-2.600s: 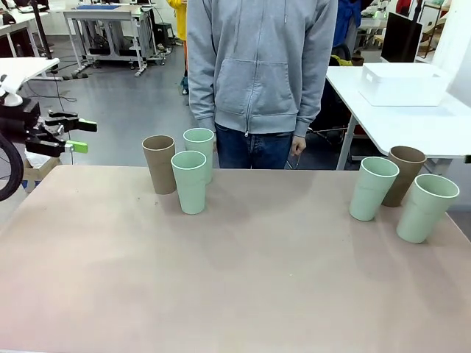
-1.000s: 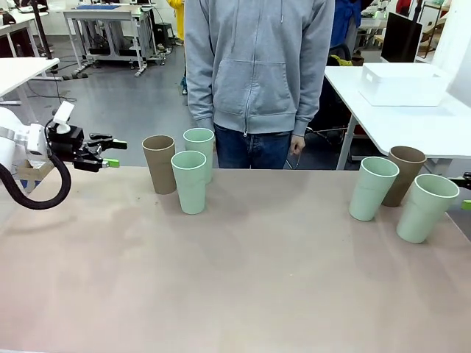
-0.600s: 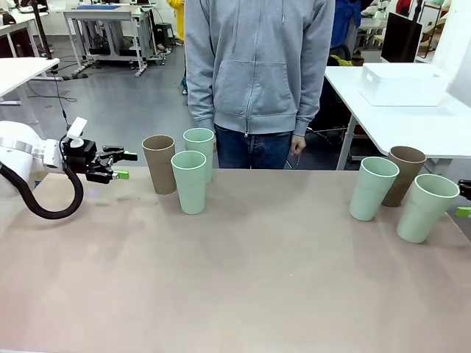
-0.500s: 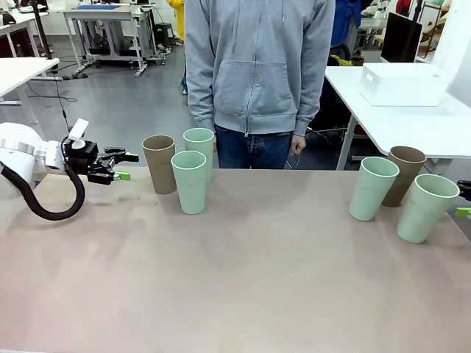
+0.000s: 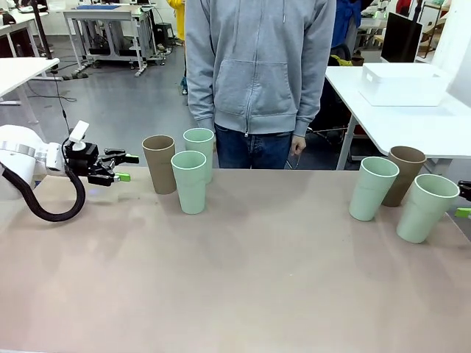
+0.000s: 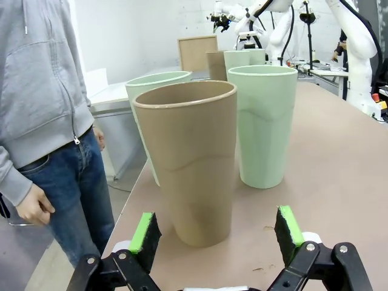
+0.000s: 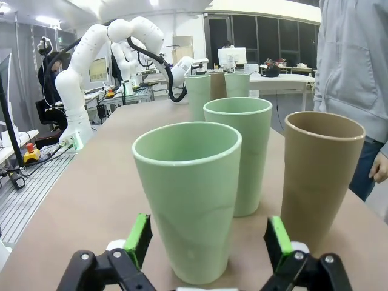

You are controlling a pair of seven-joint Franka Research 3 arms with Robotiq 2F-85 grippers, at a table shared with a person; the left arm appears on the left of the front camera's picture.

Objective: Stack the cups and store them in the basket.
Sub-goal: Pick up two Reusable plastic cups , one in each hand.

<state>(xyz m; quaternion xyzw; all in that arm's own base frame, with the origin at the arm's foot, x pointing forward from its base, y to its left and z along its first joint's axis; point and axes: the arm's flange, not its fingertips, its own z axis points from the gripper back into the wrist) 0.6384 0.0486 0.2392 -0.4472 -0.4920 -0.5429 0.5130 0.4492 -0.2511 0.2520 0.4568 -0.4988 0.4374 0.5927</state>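
Three cups stand at the table's far left: a tan-brown cup [image 5: 159,163], a mint cup [image 5: 199,149] behind and a mint cup [image 5: 190,182] in front. My left gripper [image 5: 126,168] hovers open just left of the brown one; in the left wrist view that brown cup [image 6: 193,160] stands right before the open gripper [image 6: 216,233], apart from its pads. At the right stand a mint cup [image 5: 372,187], a brown cup [image 5: 406,175] and a mint cup [image 5: 426,207]. My right gripper [image 5: 465,199] is open at the picture's edge, facing the nearest mint cup [image 7: 189,197]. The white basket [image 5: 403,83] sits on another table.
A person in a grey hoodie [image 5: 257,73] stands at the far edge, hands down. The basket's white side table [image 5: 412,125] lies beyond the right corner. The near half of the tan tabletop [image 5: 243,287] is bare.
My left gripper has come in from the left and down to cup height, approaching the brown cup. My right gripper has edged into view at the right. The cups have not moved.
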